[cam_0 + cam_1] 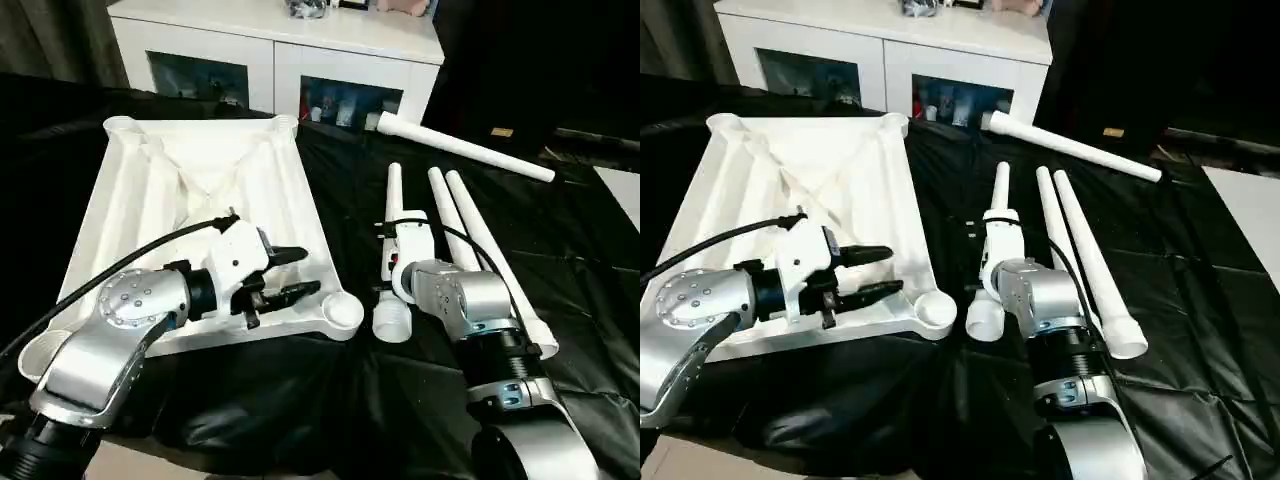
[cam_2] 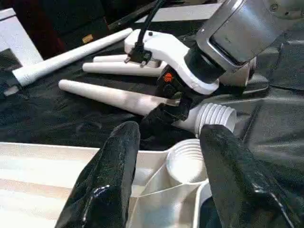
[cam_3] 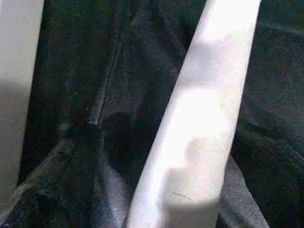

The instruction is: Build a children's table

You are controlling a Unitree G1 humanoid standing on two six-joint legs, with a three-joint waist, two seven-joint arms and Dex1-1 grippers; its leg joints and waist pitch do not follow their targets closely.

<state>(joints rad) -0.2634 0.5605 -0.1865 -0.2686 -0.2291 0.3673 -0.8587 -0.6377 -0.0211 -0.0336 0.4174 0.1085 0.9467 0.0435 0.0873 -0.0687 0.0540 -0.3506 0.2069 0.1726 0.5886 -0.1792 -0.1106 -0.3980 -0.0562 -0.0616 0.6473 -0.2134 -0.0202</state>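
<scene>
Beside the upturned tabletop (image 1: 200, 190), the left tool (image 1: 300, 272) hovers half-spread over its corner socket (image 1: 343, 310), while the right tool (image 2: 173, 102), spread wide, straddles a leg (image 1: 392, 255).

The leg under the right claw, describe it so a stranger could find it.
Find the upturned tabletop on the black cloth. Just right of its near corner socket lies a leg, the nearest of four. It alone sits under the right claw, its threaded end beside the socket.

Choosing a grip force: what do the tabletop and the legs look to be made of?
The tabletop looks like moulded white plastic, semi-gloss: ribs and round corner sockets are formed in one piece. The legs look like the same smooth white plastic, with moulded threads at the wide end, probably hollow.
</scene>
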